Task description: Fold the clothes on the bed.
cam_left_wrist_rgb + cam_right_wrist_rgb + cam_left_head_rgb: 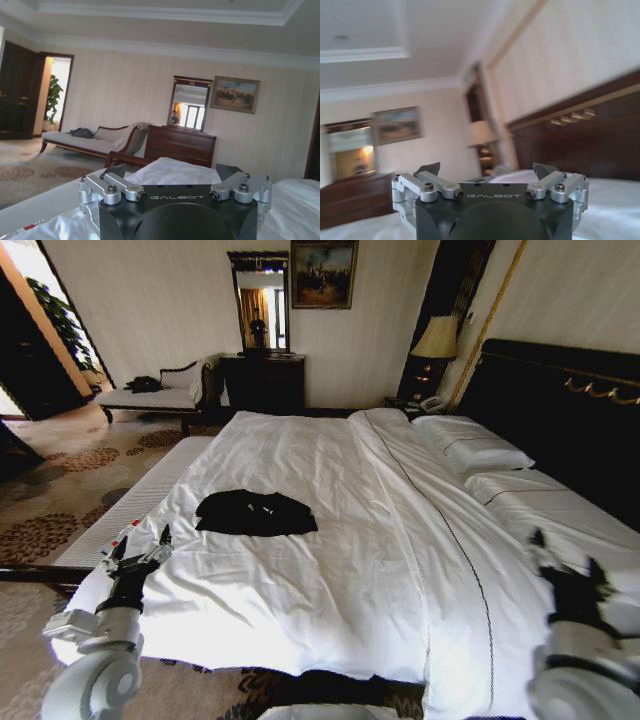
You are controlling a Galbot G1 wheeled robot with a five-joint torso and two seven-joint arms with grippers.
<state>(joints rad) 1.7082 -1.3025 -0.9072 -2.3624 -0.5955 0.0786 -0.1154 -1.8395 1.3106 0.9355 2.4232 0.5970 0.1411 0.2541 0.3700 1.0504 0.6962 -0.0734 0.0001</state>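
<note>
1. Black T-shirt [255, 512] lying crumpled flat on the white duvet, toward the robot's left half of the bed [340, 570], roughly midway between foot edge and pillows; small white marks visible on the fabric, print not readable.
2. Nothing touching the T-shirt; bare duvet on all sides of it.
3. Left gripper [140, 552] raised above the near-left corner of the bed, near the shirt but apart from it, fingers spread with nothing between them; same gripper [175, 175] seen from the left wrist camera with both fingertips wide apart, pointing across the bed toward the far wall.
4. Right gripper [570, 562] blurred, raised over the right side of the bed near the folded-back sheet, well apart from the shirt; from the right wrist camera [490, 172] fingers spread wide, empty, aimed toward the far wall.
5. White pillows [475, 445] side by side at the head of the bed against the dark headboard.
6. Beyond the bed: bedside lamp [436, 340], dark dresser [262, 380] with mirror [259, 302], framed painting [323, 273], white-cushioned bench [160, 395] with a dark item on it, patterned carpet [70, 480].
</note>
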